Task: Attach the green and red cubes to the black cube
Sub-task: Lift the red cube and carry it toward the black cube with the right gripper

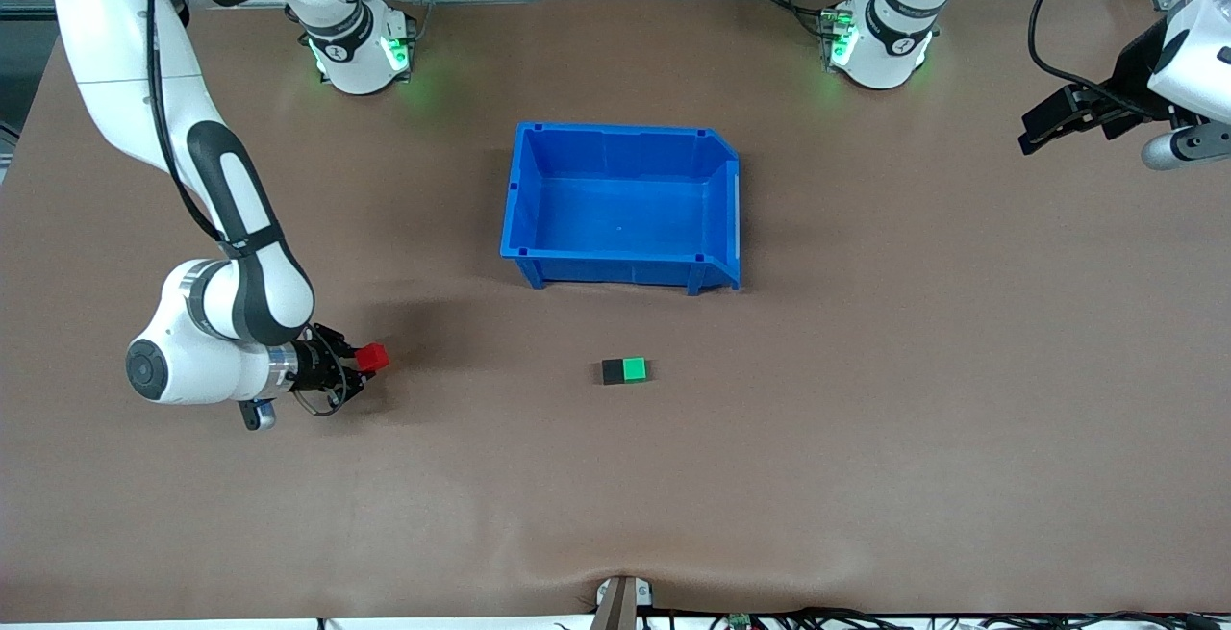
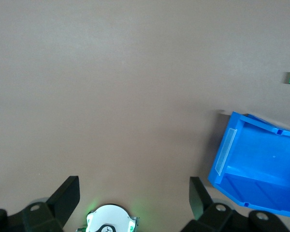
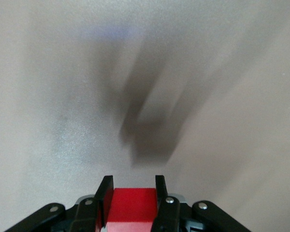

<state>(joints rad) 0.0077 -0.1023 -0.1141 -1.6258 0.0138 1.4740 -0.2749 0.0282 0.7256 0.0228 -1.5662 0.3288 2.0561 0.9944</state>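
right gripper (image 1: 364, 364) fingers tight on small bright red cube (image 1: 372, 357) above brown table (image 1: 866, 418); left gripper (image 1: 1043, 130) idle, fingers wide apart, empty.

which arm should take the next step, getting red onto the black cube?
Right. The right gripper is already shut on the red cube, toward the right arm's end of the table. The black cube already touches the green cube. The left gripper waits open and empty.

Cubes: 3 total, i.e. 1 red cube (image 1: 372, 357), 1 green cube (image 1: 634, 369), 1 black cube (image 1: 613, 371). Bins: 1, blue bin (image 1: 539, 269). Arms: 2, w/ 1 pincer each: right pincer (image 1: 364, 366), left pincer (image 1: 1043, 127). Tabletop (image 1: 866, 418): 1.
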